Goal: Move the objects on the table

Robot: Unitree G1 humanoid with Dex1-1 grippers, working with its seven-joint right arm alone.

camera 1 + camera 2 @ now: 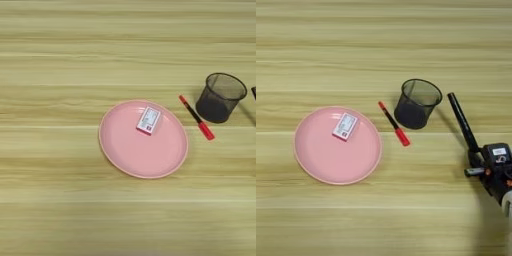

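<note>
Wood table [60, 50]: mesh cup [417, 103] btwn marker [394, 124] & gripper [458, 117]; finger spread unclear.

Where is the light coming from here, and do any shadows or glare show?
Right eye view: the black mesh cup and the robot's black gripper throw only faint, soft shadows on the light wood table. Left eye view: the round pink plate shows no glare. The light's direction cannot be told.

Matt wood-grain table [60, 210], smooth pink plate [125, 155], black wire-mesh cup [417, 104].
</note>
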